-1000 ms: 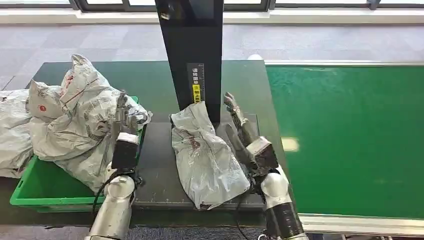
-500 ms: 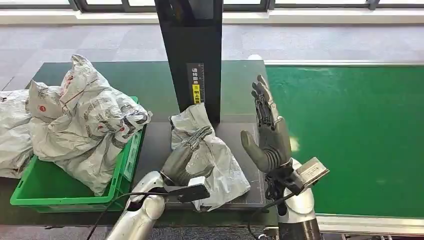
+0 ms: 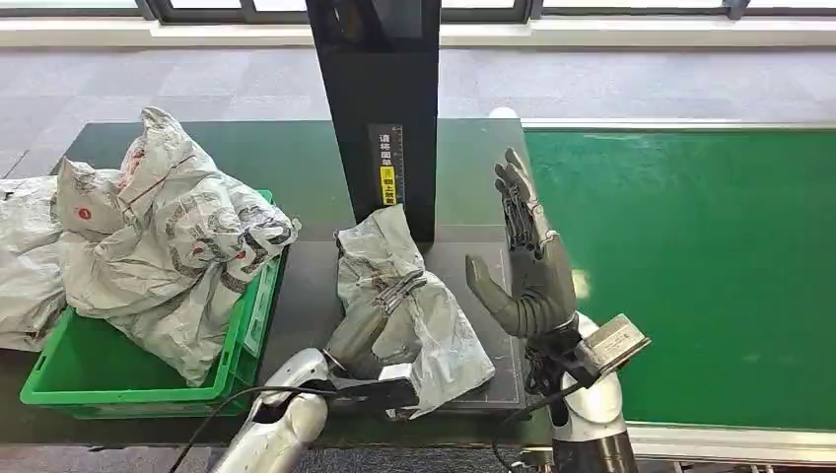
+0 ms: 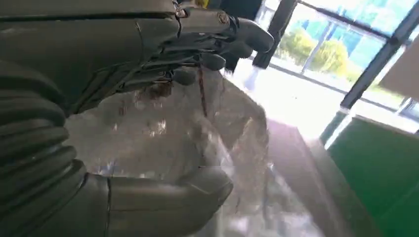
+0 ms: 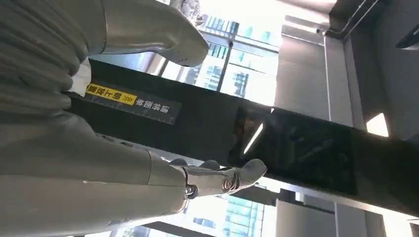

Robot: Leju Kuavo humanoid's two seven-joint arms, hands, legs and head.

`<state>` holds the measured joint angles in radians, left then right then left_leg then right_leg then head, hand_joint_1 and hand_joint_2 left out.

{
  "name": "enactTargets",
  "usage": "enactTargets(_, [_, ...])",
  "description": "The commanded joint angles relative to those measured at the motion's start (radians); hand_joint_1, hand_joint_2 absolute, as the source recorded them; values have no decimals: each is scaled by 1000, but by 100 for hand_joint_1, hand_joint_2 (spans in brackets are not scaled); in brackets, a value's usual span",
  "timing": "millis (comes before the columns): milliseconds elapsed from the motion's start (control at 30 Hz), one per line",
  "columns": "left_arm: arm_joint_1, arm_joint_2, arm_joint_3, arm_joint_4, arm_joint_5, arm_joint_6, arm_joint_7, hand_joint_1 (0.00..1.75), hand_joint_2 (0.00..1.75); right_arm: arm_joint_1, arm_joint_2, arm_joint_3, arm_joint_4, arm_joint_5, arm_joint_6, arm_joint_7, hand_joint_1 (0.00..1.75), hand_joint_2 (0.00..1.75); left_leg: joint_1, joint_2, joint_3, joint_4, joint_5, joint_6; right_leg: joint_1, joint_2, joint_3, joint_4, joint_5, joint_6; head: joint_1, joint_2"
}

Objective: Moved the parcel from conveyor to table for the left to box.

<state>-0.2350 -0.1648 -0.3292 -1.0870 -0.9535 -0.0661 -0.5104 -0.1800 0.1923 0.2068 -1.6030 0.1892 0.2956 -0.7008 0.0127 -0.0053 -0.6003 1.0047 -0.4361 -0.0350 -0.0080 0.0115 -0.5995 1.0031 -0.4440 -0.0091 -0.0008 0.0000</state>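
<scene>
Parcel, a crumpled grey bag, lay on the dark table at lower centre of the head view, under the left hand, while the right hand stood raised beside it, fingers spread and holding nothing.

parcel on table ctr, before post; bin left; conveyor right

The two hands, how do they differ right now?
The left hand lies low on the grey parcel, fingers extended over it; the right hand is raised upright, touching nothing. The left hand's fingers are nearly straight, the right hand's are straight and apart. Both are grey and over the dark table.
</scene>
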Motion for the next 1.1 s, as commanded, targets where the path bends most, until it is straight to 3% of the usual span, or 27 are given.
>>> enactTargets(33, [-124, 28, -103, 425, -77, -14, 12, 0, 175, -74, -28, 44, 72, 13, 5, 3, 0, 175, -1, 1, 4, -2, 0, 1, 0, 0, 3, -2, 0, 0, 0, 0])
enactTargets(333, [-208, 22, -63, 660, -187, 77, 204, 0, 175, -85, -22, 62, 85, 17, 3, 3, 0, 175, -1, 0, 7, -3, 1, 3, 0, -3, 9, -3, 1, 1, 0, 0])
enactTargets(367, [-216, 25, -63, 675, -198, 79, 223, 19, 175, -85, -21, 61, 85, 17, 5, 3, 0, 175, -1, 0, 7, -2, 1, 3, 0, -3, 9, -2, 0, 2, 0, 0])
enactTargets(400, [-224, 25, -60, 693, -210, 83, 236, 124, 175, -85, -20, 60, 86, 20, 7, 3, 0, 175, -1, 0, 8, -3, 1, 3, 0, -3, 11, -3, 0, 3, 0, 0])
enactTargets(433, [-227, 27, -57, 703, -214, 81, 238, 175, 175, -88, -18, 59, 89, 20, 10, 3, 0, 175, -1, 0, 10, -2, -1, 4, 0, -4, 14, -2, -1, 4, 0, 0])
enactTargets(567, [-218, 24, -47, 692, -236, 158, 207, 175, 175, -86, -14, 53, 86, 27, 10, 3, 0, 175, -1, 3, 10, -5, -10, 7, -1, -1, 23, -5, -7, 9, 0, 0])
enactTargets(700, [-233, 5, -7, 598, -253, 354, 207, 175, 175, -56, -15, 42, 48, 31, 11, 3, 0, 175, -1, 1, 12, -4, -10, 7, 0, -2, 25, -4, -6, 8, 0, 0])
enactTargets(800, [-237, 3, -4, 591, -253, 345, 207, 175, 175, -54, -16, 41, 46, 32, 12, 3, 0, 175, 0, 0, 10, -7, -3, 11, 0, -3, 22, -8, 0, 4, 0, 0])
enactTargets(900, [-219, 3, 10, 554, -258, 388, 182, 175, 175, -55, -12, 39, 47, 35, 16, 3, 0, 175, -1, 0, 22, -8, -1, 5, 0, -4, 24, -8, -1, 4, 0, 0])
enactTargets(1100, [-178, -10, 40, 433, -292, 459, 139, 175, 175, -57, -16, 49, 44, 25, 19, 3, 0, 175, 0, -1, 23, -4, -4, 4, 0, -3, 25, -4, -4, 4, 0, 0])
